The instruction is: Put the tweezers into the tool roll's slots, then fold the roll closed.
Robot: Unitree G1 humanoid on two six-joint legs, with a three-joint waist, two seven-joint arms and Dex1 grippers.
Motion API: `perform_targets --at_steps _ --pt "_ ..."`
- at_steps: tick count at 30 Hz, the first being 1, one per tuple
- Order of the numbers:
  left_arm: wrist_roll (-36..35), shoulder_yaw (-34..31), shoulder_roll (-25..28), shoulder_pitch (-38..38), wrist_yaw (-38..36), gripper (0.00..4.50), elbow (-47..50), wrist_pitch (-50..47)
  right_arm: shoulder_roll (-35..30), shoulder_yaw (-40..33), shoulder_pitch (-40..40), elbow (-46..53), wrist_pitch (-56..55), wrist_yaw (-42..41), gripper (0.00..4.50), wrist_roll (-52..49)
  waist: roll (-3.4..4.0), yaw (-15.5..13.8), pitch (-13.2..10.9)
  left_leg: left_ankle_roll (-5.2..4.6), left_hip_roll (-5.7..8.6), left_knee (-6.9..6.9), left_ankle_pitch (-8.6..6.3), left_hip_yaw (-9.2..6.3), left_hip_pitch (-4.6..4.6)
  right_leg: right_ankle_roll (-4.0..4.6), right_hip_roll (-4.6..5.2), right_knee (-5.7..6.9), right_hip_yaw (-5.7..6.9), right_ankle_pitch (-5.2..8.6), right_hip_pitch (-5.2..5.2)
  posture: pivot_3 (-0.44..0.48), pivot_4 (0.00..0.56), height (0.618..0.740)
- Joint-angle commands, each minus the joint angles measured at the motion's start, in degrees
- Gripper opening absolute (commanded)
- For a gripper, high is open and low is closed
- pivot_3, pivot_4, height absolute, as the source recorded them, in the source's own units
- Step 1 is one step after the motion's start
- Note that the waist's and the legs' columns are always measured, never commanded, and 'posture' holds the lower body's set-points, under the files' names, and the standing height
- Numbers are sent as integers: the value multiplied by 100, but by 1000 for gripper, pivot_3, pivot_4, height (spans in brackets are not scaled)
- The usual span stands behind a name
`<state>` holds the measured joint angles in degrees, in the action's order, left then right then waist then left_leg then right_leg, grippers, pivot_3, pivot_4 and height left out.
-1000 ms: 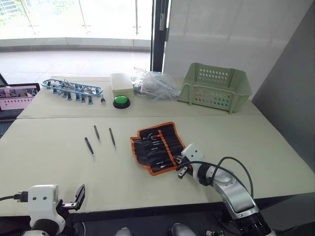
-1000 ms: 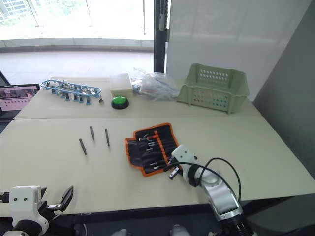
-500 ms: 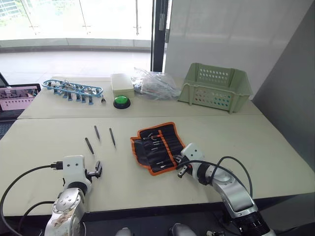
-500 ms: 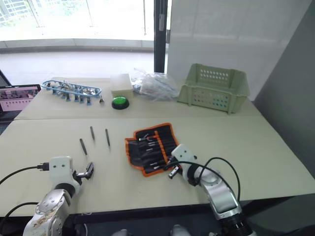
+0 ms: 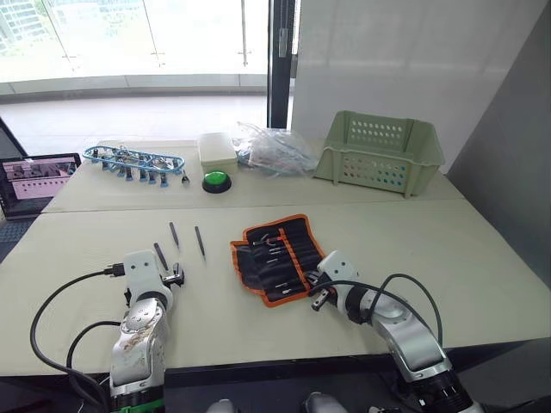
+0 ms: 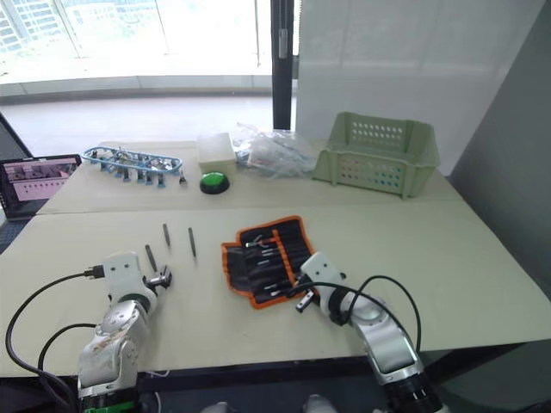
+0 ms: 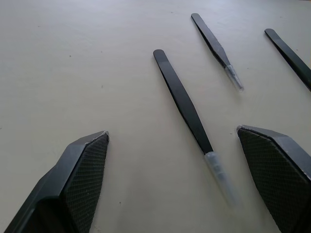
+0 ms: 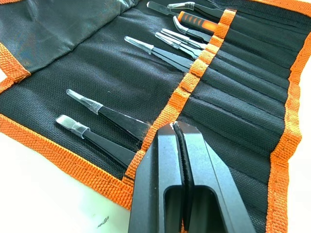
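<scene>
The tool roll [image 5: 277,258] lies unrolled on the table, black with orange edging. Several tweezers [image 8: 112,117] sit in its slots [image 8: 243,73], tips sticking out. My right gripper [image 8: 176,130] is shut with nothing in it, over the orange band at the roll's near right edge. Three loose black tweezers lie to the roll's left: the nearest one [image 7: 187,104], a middle one [image 5: 173,234] and a third [image 5: 200,241]. My left gripper [image 5: 175,277] is open, low over the table, its fingers [image 7: 82,170] on either side of the nearest tweezers' tip end.
A pale green basket [image 5: 379,153] stands at the back right. A clear plastic bag [image 5: 274,148], a white box [image 5: 217,151], a green button [image 5: 216,181] and a blue tray of tools [image 5: 138,161] line the back. A screen [image 5: 39,176] sits at far left.
My left arm has moved forward from the table's front edge to the nearest loose tweezers. The right gripper has stayed at the roll. The camera has shifted slightly.
</scene>
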<state>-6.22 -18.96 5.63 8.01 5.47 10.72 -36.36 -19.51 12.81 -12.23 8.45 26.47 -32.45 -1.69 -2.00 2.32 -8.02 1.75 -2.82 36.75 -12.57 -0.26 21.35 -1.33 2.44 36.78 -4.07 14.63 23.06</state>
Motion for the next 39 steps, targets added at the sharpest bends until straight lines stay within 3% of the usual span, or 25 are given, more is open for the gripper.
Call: perform_targets --at_steps 1,7,15,29,35,39 --pt "-64 32 -6 140 -18 4466 -582 -104 -43 179 151 -194 244 -82 0 15 8 -6 4 1 2 0 -1 -2 -4 0 0 0 1 0 0 0 150 725" --pt "-87 144 13 334 -130 2752 -909 28 -45 158 129 -188 253 -75 0 8 13 -23 4 6 6 0 -3 -14 -18 -1 1 -8 6 2 4 0 150 725" --pt "-102 168 -7 373 -148 123 -1077 209 -52 132 164 -129 282 -58 0 8 22 -118 5 9 8 -1 -5 -16 -14 -2 5 -42 8 2 -1 0 150 725" --pt "-10 52 421 361 -266 47 -935 616 -30 146 173 -110 290 -65 0 29 10 -112 -2 10 7 -34 -6 -17 -10 -3 6 -74 8 2 7 0 150 725" --pt "-136 179 988 405 -869 47 -171 771 -43 166 218 -56 321 -66 0 28 -45 -88 -31 9 5 -65 -4 -15 17 -3 3 -77 8 0 17 0 150 725" --pt "-654 430 1447 682 -1872 47 302 633 -25 192 271 34 376 -23 0 35 -80 -66 -28 -31 4 -71 22 -14 98 -42 1 -74 8 -32 86 0 150 725"
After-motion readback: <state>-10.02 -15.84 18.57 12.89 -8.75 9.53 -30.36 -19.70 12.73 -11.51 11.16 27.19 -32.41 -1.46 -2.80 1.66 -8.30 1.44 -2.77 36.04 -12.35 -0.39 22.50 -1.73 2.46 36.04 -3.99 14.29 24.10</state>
